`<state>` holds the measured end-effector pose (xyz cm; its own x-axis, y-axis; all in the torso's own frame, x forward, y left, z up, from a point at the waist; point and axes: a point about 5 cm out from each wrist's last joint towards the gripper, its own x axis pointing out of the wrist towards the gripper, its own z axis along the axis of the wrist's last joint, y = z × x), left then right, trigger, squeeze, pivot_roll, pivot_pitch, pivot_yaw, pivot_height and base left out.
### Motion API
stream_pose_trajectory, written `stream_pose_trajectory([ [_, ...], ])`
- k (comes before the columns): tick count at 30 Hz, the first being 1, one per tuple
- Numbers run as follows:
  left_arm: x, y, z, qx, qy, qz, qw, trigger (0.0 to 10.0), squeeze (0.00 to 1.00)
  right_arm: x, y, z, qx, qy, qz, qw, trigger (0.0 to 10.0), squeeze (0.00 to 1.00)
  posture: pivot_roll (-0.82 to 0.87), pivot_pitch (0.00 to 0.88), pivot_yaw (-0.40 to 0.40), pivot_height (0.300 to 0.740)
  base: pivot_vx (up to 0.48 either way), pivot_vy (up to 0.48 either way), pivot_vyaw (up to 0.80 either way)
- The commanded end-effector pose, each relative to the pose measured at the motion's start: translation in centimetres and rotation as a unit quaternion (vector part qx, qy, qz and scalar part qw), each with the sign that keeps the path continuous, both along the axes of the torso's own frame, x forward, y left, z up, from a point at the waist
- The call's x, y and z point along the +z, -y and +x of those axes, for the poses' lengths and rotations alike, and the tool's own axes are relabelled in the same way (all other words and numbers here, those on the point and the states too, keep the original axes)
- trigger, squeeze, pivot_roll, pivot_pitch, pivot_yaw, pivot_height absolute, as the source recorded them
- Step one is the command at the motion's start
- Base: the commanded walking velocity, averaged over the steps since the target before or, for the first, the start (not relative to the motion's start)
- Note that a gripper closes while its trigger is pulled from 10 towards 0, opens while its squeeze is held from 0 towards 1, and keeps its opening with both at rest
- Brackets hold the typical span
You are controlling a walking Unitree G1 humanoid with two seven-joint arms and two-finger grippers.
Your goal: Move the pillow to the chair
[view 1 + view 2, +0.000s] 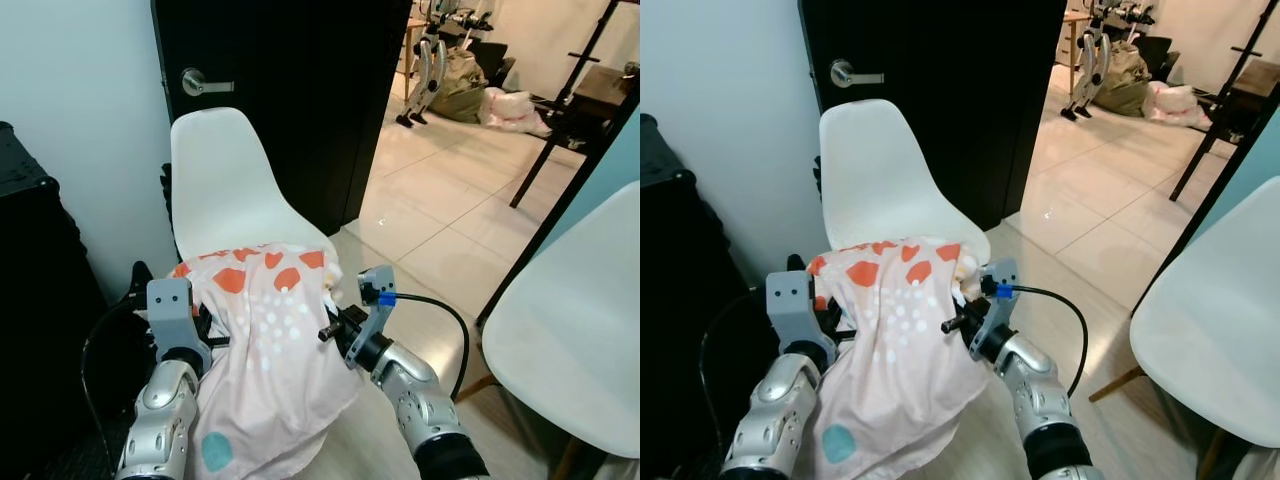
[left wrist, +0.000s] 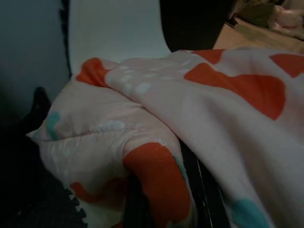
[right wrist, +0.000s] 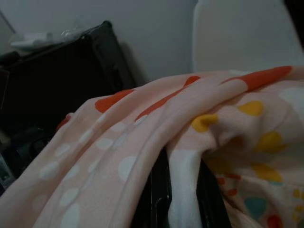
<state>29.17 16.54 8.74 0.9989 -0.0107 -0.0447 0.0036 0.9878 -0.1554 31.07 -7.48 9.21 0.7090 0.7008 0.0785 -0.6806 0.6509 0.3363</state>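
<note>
Pale pink fabric pillow with orange and white spots (image 1: 265, 340) was held up between both arms over the front edge of the white moulded plastic chair (image 1: 225, 185), loose cover hanging down. Left gripper (image 2: 166, 199) fingers clamped on its left side, right gripper (image 3: 183, 199) fingers pinched its right edge. Black door (image 1: 290, 90) stood behind.

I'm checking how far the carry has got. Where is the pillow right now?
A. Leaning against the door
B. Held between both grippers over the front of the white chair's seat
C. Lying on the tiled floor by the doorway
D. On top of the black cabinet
B: the pillow is pinched between the left gripper and the right gripper, just over the front edge of the white chair.
</note>
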Motion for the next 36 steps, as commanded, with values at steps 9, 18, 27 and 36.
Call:
stream_pose_trajectory([
  [9, 2.33, 3.46, 0.78, -0.083, 0.057, -0.008, 0.995, 10.0, 0.00, 1.11, -2.09, -0.25, 0.039, 0.028, 0.016, 0.999, 10.0, 0.00, 0.12, 0.000, -0.068, 0.740, 0.388, 0.000, 0.00],
  [18, 2.44, 3.58, 0.71, -0.089, 0.059, -0.008, 0.994, 10.0, 0.00, 1.30, -2.27, -0.24, 0.042, 0.032, 0.023, 0.998, 10.0, 0.00, 0.13, 0.000, -0.069, 0.740, 0.480, 0.000, 0.00],
  [27, 2.49, 3.59, 0.74, -0.093, 0.060, -0.006, 0.994, 10.0, 0.00, 1.27, -2.34, -0.24, 0.043, 0.033, 0.022, 0.998, 10.0, 0.00, 0.13, 0.000, -0.067, 0.740, 0.480, 0.000, 0.00],
  [36, 2.59, 3.73, 0.85, -0.097, 0.062, -0.004, 0.993, 10.0, 0.00, 1.12, -2.27, -0.30, 0.043, 0.035, 0.016, 0.998, 10.0, 0.00, 0.12, 0.000, -0.066, 0.740, 0.480, 0.000, 0.00],
])
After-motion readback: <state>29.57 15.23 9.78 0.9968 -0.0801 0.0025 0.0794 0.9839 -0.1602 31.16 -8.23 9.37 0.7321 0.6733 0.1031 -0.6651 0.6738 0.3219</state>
